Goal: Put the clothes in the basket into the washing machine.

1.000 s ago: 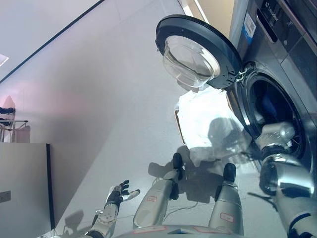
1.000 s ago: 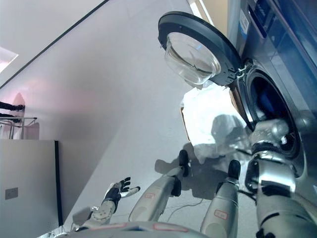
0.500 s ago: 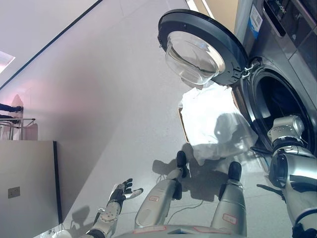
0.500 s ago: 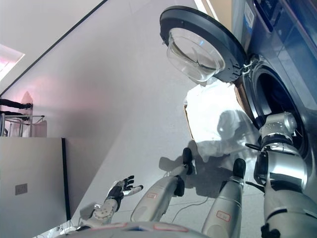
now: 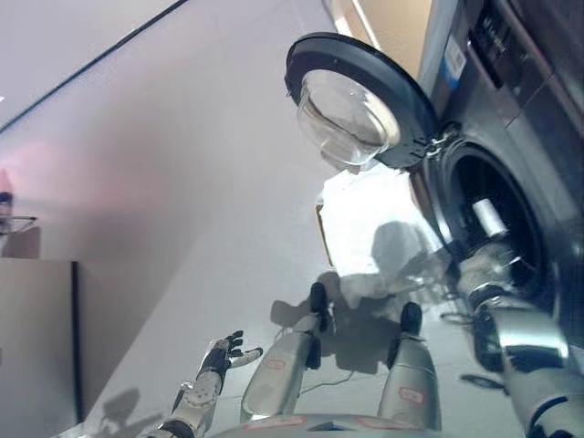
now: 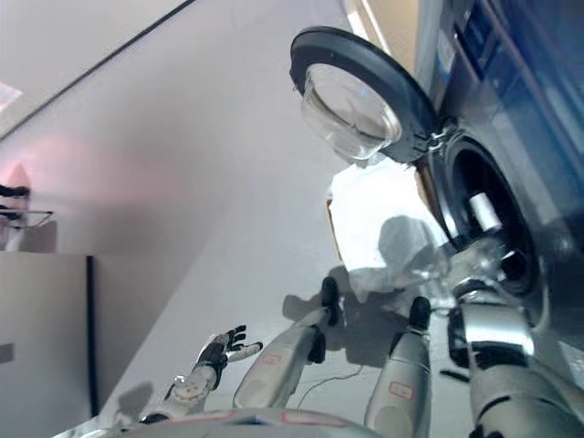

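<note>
A grey washing machine (image 5: 511,100) stands at the right with its round door (image 5: 356,100) swung open. Below the door a basket (image 5: 321,239) on the floor holds white clothes (image 5: 370,228). My right arm (image 5: 497,274) reaches into the dark drum (image 5: 484,196). Its hand is inside the drum and its fingers are hidden. My left hand (image 5: 222,354) is at the lower left, away from the basket, open with fingers spread and empty.
A grey cabinet side (image 5: 36,347) stands at the lower left. A small rack (image 5: 14,224) shows at the far left edge. The pale floor (image 5: 182,182) stretches left of the basket and the open door overhangs the basket.
My right arm has gone lower in the drum. The camera has shifted a little. The left hand and the basket have not moved.
</note>
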You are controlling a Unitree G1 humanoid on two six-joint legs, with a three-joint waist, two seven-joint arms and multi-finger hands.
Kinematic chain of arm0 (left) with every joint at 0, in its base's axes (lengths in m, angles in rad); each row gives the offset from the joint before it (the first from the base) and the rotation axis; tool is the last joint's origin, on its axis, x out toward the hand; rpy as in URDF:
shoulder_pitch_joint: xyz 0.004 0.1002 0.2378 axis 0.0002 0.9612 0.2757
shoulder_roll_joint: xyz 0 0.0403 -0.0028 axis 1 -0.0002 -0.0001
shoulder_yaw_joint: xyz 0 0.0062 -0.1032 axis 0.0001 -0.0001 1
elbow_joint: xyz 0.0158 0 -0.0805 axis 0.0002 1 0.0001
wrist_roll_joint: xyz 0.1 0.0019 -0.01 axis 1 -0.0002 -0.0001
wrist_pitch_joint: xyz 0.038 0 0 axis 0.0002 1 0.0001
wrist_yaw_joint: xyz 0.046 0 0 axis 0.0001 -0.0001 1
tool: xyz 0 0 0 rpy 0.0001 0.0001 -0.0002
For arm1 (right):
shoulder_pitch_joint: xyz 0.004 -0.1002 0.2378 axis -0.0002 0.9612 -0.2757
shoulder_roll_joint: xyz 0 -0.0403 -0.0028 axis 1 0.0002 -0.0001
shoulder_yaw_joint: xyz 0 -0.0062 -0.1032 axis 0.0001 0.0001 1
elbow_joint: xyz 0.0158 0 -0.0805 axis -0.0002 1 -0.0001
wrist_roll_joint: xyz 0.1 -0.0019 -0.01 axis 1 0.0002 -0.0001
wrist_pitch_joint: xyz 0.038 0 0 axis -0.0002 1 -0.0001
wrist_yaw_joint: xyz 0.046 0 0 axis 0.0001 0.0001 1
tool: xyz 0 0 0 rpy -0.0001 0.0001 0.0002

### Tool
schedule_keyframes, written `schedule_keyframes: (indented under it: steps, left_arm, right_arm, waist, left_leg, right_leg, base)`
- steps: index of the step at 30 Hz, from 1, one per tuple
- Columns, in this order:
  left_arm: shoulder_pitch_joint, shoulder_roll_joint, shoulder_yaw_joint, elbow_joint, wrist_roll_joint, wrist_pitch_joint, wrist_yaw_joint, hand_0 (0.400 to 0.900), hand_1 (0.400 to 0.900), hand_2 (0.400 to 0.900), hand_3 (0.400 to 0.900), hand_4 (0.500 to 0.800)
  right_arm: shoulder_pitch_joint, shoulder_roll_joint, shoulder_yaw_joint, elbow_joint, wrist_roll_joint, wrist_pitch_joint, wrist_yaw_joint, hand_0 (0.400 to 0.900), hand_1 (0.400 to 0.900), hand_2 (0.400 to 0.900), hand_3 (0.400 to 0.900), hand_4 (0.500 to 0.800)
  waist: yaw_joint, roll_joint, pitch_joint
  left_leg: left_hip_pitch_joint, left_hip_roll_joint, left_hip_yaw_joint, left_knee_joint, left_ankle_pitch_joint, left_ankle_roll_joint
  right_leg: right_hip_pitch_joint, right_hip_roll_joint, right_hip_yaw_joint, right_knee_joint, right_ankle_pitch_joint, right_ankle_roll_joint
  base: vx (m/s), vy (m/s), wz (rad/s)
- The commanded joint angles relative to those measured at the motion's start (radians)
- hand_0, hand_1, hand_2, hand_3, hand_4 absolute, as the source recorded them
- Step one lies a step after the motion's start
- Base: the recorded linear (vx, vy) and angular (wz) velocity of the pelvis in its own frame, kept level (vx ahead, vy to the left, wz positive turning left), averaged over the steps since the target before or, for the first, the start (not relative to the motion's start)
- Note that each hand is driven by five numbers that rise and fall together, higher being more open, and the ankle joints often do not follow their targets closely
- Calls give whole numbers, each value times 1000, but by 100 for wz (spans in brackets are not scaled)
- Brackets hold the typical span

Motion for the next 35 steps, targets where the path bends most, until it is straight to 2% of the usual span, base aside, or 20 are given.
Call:
schedule_keyframes:
  steps: [1, 6, 8, 16, 19, 22, 29, 35]
  left_arm:
    - [-19, 15, 59, 103, 44, 10, -7, 900, 900, 900, 900, 800]
    - [-17, 27, 118, 137, 76, 28, -33, 900, 900, 900, 900, 800]
    - [-12, 32, 159, 138, 53, 21, -53, 900, 900, 900, 900, 800]
    - [27, 54, 246, 205, 144, 43, -101, 900, 900, 900, 900, 800]
    - [46, 60, 247, 227, 195, 48, -120, 900, 900, 900, 900, 800]
    - [56, 64, 253, 243, 225, 56, -130, 900, 900, 900, 900, 800]
    - [71, 49, 252, 231, 221, 58, -132, 900, 900, 900, 900, 800]
    - [73, 37, 230, 228, 233, 57, -124, 900, 900, 900, 900, 800]
  right_arm:
    - [92, 17, 29, 9, -77, 5, 69, 900, 900, 900, 900, 800]
    - [268, 84, 87, 16, -250, 32, 102, 900, 900, 900, 900, 800]
    - [361, 100, 98, 5, -312, 42, 127, 900, 900, 900, 900, 800]
    - [622, 160, 207, 83, -739, 79, 129, 900, 900, 900, 900, 800]
    - [685, 188, 249, 97, -833, 92, 142, 900, 900, 900, 900, 800]
    - [699, 197, 267, 113, -880, 113, 154, 900, 900, 900, 900, 800]
    - [658, 198, 312, 72, -929, 117, 138, 900, 900, 900, 900, 800]
    - [660, 215, 341, 62, -923, 116, 139, 900, 900, 900, 900, 800]
  waist:
    - [14, -43, -73]
    - [-8, -127, -119]
    - [-21, -163, -143]
    - [-57, -247, -246]
    - [-68, -264, -284]
    - [-77, -273, -294]
    - [-93, -271, -323]
    - [-96, -269, -326]
  left_leg:
    - [-26, 15, -69, 0, 10, -36]
    - [33, 39, -73, -19, 5, -40]
    - [65, 48, -70, -25, -3, -40]
    - [194, 64, -60, -57, -25, -38]
    - [242, 75, -51, -97, -18, -46]
    - [275, 76, -39, -93, -31, -39]
    - [324, 78, -6, -100, -49, -32]
    - [342, 78, -7, -104, -54, -32]
  right_leg:
    - [88, 16, -29, -30, 22, -26]
    - [158, 43, -46, -93, 42, -25]
    - [195, 51, -48, -121, 50, -24]
    - [331, 82, -54, -174, 49, -21]
    - [364, 85, -61, -177, 41, -17]
    - [389, 84, -50, -170, 36, -17]
    - [412, 85, -8, -187, 45, -10]
    - [430, 85, -15, -189, 41, -12]
  base:
    - [63, -77, 11]
    - [42, -53, -3]
    - [48, -43, -12]
    - [56, -24, -9]
    - [46, -21, -1]
    - [2, -7, -21]
    - [-10, -5, -23]
    - [-4, -6, 1]
